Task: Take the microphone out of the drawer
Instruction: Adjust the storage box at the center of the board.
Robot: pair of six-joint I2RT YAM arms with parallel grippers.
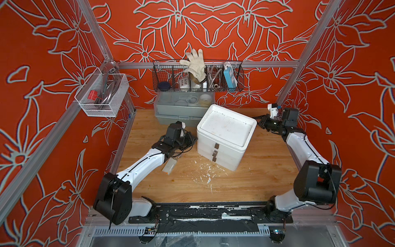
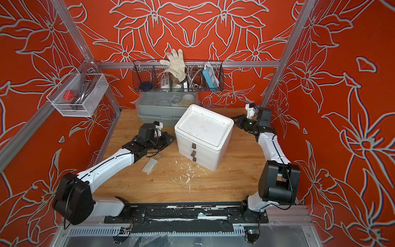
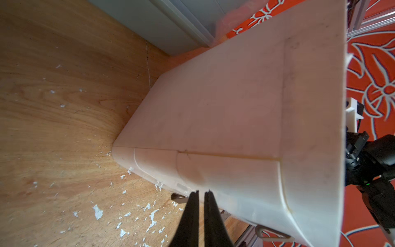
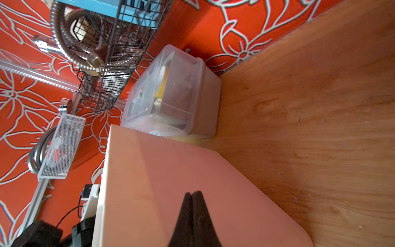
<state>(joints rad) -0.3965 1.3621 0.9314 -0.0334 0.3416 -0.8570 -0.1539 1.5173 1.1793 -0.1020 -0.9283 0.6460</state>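
Drawers (image 1: 226, 156) of white chest (image 1: 226, 128) all shut in both top views; mic not visible anywhere, prob. inside, so its look can't be told. Task barely begun: open, reach in, lift out all pending. Left wrist: left pincer (image 3: 202, 192) nearly closed w/ slim gap, empty, by chest's front corner above flake-strewn desk (image 3: 53, 128). Right wrist: right pincer (image 4: 193, 192) fully closed, empty, tips at chest's side wall.

White drawer unit (image 1: 226, 136); red floral walls (image 1: 213, 27)
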